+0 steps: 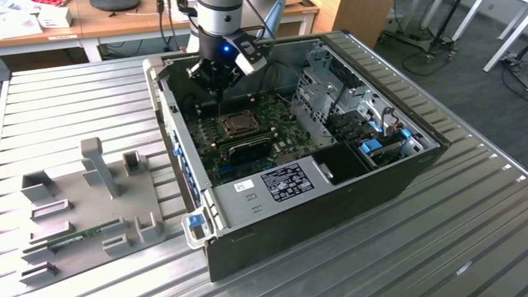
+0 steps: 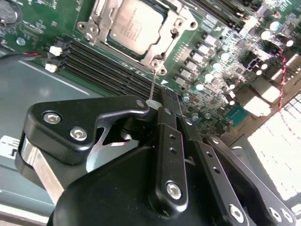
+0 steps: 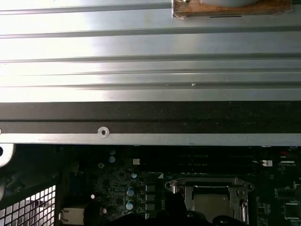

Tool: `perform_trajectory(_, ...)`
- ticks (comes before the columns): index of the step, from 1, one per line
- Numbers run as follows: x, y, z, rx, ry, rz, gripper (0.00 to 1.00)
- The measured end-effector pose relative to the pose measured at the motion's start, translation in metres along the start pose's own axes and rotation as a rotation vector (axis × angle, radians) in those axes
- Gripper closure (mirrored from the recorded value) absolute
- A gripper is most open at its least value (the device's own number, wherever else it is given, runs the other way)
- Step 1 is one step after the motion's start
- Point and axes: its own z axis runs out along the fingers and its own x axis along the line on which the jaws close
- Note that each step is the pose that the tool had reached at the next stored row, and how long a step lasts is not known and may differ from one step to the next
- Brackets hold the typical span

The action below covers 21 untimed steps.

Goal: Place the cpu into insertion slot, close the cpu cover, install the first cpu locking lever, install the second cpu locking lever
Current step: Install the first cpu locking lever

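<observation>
Overhead, black jaws pinched narrow; thin rod (image 2: 153, 84) beside tips; silvery square cpu (image 2: 134, 22) framed by cpu cover (image 2: 164, 35).

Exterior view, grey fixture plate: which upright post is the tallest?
The flat-sided post toward the far side of the fixture plate; it towers over the short blocks around it.

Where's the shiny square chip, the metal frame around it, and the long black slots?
chip (image 2: 136, 23), second wrist view, middle of its silvery face.
metal frame (image 2: 172, 35), second wrist view, its side bar beside the chip.
long black slots (image 2: 108, 70), second wrist view, middle of one slot.
</observation>
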Motion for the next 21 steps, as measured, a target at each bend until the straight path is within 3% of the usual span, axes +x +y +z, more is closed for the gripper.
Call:
perform_trajectory(4, -0.0052, 0.0000, -0.0001, 0.0002, 0.0004, 0.000, 0.90)
perform_trajectory(13, -0.0068, 0.0001, 0.0005, -0.0002, 0.0001, 0.000, 0.90)
perform_trajectory(21, -0.0159, 0.0001, 0.0025, -0.0001, 0.0002, 0.000, 0.90)
